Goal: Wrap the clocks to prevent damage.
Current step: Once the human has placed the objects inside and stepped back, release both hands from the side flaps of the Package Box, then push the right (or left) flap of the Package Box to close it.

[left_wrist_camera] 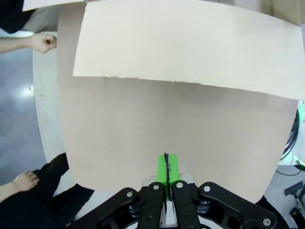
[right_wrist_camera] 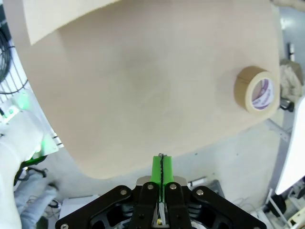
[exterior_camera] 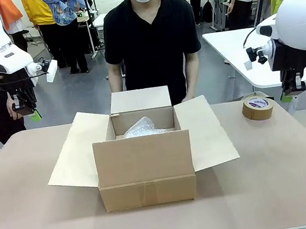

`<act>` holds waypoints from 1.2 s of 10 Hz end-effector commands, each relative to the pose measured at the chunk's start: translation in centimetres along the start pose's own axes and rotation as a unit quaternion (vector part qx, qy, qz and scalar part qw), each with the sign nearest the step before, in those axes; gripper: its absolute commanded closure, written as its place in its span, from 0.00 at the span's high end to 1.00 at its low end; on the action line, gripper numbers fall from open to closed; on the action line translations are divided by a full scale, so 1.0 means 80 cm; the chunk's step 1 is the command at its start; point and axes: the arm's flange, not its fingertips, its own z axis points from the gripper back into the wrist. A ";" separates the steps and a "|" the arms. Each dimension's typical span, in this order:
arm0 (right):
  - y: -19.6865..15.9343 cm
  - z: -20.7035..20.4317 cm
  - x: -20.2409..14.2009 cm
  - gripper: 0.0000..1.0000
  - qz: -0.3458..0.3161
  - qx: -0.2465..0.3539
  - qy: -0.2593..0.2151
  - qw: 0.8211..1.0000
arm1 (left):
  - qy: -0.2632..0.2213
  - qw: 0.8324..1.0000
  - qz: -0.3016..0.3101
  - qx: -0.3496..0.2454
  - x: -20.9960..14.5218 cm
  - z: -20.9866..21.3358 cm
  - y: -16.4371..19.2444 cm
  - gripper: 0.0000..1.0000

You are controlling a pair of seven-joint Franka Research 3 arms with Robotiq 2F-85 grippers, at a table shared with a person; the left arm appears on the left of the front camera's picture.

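Carton work, early stage by the look of it: a cardboard box (exterior_camera: 144,168) sits at the middle of the table (exterior_camera: 283,171), all four flaps (exterior_camera: 76,152) folded outward and its mouth open. A crumpled wad of bubble wrap (exterior_camera: 142,127) lies inside against the far wall. Whether one of the clocks is bundled in it cannot be told from this angle, since the near wall hides the floor of the box. A tape roll (exterior_camera: 257,107) rests on the table to the box's right, well apart from it and near the far right edge. A person (exterior_camera: 151,36) stands at the far side just behind the rear flap, arms down. The left gripper (exterior_camera: 34,114) hangs raised off the table's left edge, its green pads pressed flat together with nothing between them. The right gripper (exterior_camera: 286,97) hangs raised just beyond the tape roll, fingers likewise pinched together and empty. My reading: the padding and packing step is in hand, or waiting on the person, and sealing is not yet begun. The next move likely calls for one gripper to part its fingers before it can take anything, then either reach down into the box for the wrap or go to the tape. The outspread flaps will need a high approach to avoid snagging.
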 end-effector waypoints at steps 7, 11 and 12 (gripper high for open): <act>0.000 0.002 0.000 0.01 -0.004 -0.005 0.004 1.000 | -0.001 1.000 0.014 0.003 -0.002 0.004 0.002 0.01; 0.000 0.002 0.000 0.01 -0.004 -0.005 0.004 1.000 | -0.001 1.000 0.014 0.003 -0.002 0.004 0.002 0.01; 0.000 0.002 0.000 0.01 -0.004 -0.005 0.004 1.000 | -0.001 1.000 0.014 0.003 -0.002 0.004 0.002 0.01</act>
